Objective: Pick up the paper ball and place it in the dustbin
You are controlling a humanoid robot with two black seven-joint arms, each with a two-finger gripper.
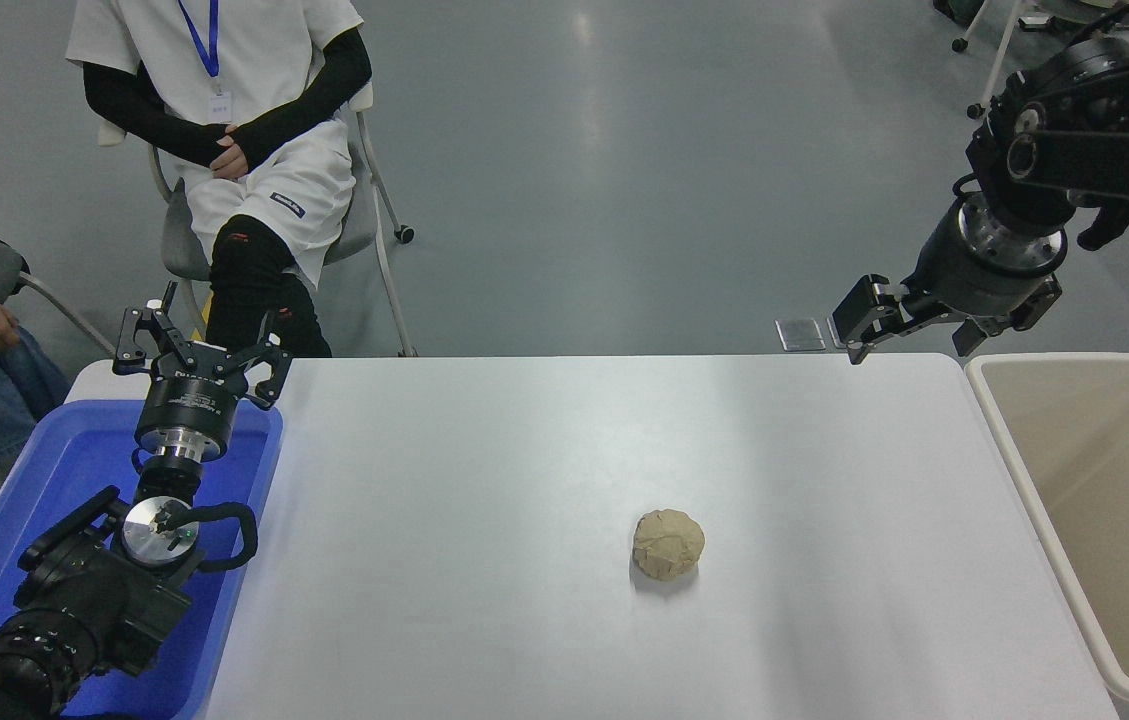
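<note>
Your paper ball (669, 543) sits on the white table (484, 560), right of centre, w/ nothing touching it. Dustbin (1034, 470) stands at the table's right edge, well apart from the ball. R gripper (899, 322) hangs high over the far right corner, just beside the bin's far-left rim; its jaws are open. L gripper (196, 352) is parked over the blue tray (254, 480) at lower left, fingers spread wide. Two people sit at the far left.
</note>
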